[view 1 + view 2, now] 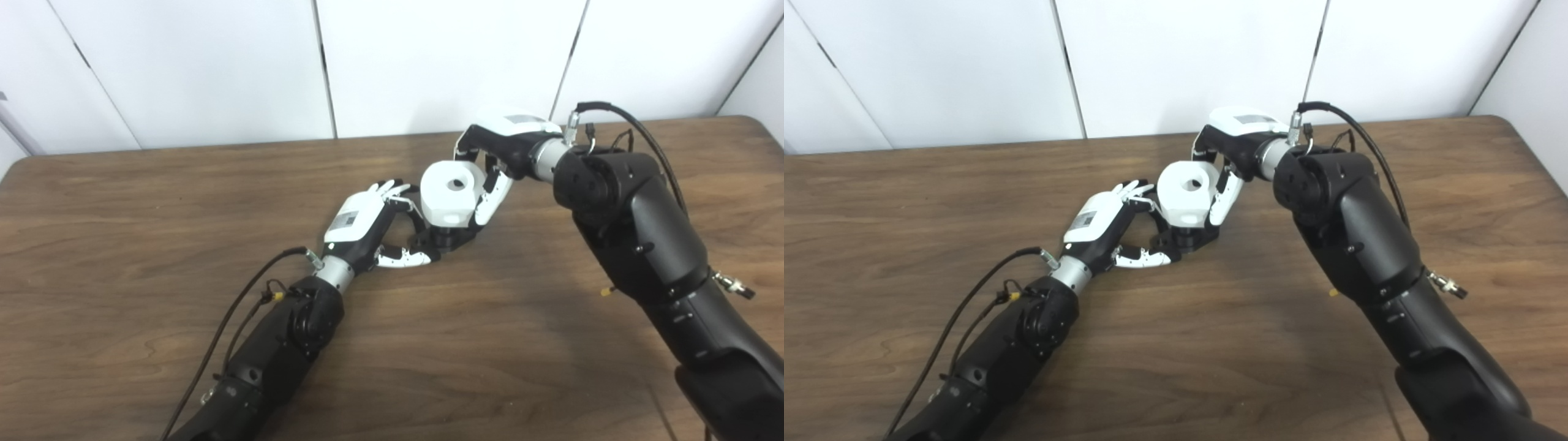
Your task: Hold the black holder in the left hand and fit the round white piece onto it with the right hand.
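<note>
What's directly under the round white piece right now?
The black holder sits under the round white piece, gripped by the left hand. Whether they are fully mated is hidden by the piece and the right hand.

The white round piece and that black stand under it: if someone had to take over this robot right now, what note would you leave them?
Left hand: curled around the black holder, which it holds above the wooden table.
Right hand: closed on the round white piece, fingers on both sides of it.
Where things are: the white piece sits directly on top of the holder, hole facing up, roughly level.
Done: both parts grasped and brought together.
Left: I cannot tell whether the piece is fully seated. Check that, press it down if needed, then open the right hand and draw it away.
</note>
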Tool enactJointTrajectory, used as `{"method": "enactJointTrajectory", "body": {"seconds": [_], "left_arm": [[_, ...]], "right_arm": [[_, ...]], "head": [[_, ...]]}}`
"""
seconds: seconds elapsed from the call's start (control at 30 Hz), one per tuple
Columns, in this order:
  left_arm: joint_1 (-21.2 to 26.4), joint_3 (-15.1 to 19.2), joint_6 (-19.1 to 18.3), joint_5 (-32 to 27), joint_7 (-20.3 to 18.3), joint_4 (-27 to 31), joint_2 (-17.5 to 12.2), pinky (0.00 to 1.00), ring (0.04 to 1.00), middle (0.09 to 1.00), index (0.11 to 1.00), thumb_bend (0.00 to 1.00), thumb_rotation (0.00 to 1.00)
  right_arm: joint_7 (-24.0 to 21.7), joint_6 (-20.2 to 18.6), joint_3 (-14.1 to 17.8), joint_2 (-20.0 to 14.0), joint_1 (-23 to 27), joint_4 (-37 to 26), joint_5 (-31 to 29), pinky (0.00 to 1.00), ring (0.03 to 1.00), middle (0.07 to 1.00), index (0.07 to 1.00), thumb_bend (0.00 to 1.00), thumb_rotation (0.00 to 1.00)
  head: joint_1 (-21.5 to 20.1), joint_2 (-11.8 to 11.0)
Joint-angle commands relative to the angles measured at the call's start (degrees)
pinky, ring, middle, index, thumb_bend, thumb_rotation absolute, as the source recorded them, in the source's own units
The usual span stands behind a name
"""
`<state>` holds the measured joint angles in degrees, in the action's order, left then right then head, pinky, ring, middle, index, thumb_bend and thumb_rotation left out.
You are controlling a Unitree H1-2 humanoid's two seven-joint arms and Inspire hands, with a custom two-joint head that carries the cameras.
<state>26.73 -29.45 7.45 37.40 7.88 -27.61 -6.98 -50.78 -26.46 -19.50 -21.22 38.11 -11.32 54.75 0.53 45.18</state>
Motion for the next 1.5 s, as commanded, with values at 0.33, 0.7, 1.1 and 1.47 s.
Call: {"method": "enactJointTrajectory", "body": {"seconds": [0.33, 0.7, 1.1, 1.47], "left_arm": [[-1.70, -2.12, -1.56, 1.47, -3.76, -2.41, 0.62, 1.00, 0.968, 0.896, 0.477, 0.52, 0.07], [-1.80, -2.06, -1.50, 1.47, -3.49, -2.35, 0.79, 1.00, 0.965, 0.894, 0.477, 0.52, 0.07], [-2.11, -2.07, -1.22, 1.38, -3.72, -1.79, 0.42, 1.00, 0.965, 0.896, 0.477, 0.52, 0.07], [-2.07, -1.84, -0.79, 1.22, -3.55, -1.90, -0.15, 1.00, 0.961, 0.891, 0.477, 0.52, 0.08]], "right_arm": [[0.98, -0.13, 0.42, -0.15, 2.43, -1.23, 0.84, 0.29, 0.394, 0.474, 0.488, 0.51, 0.15], [1.53, -0.37, 0.94, 1.51, 0.90, -0.35, 1.18, 0.30, 0.405, 0.482, 0.489, 0.51, 0.15], [3.68, -0.23, 0.71, 2.34, -0.12, 0.99, 0.56, 0.28, 0.375, 0.463, 0.489, 0.51, 0.15], [3.33, -0.18, 0.37, 0.99, 0.16, 1.12, -0.50, 0.29, 0.387, 0.467, 0.488, 0.51, 0.15]], "head": [[0.25, -0.28], [0.38, -0.42], [0.53, -0.23], [0.37, -0.21]]}}
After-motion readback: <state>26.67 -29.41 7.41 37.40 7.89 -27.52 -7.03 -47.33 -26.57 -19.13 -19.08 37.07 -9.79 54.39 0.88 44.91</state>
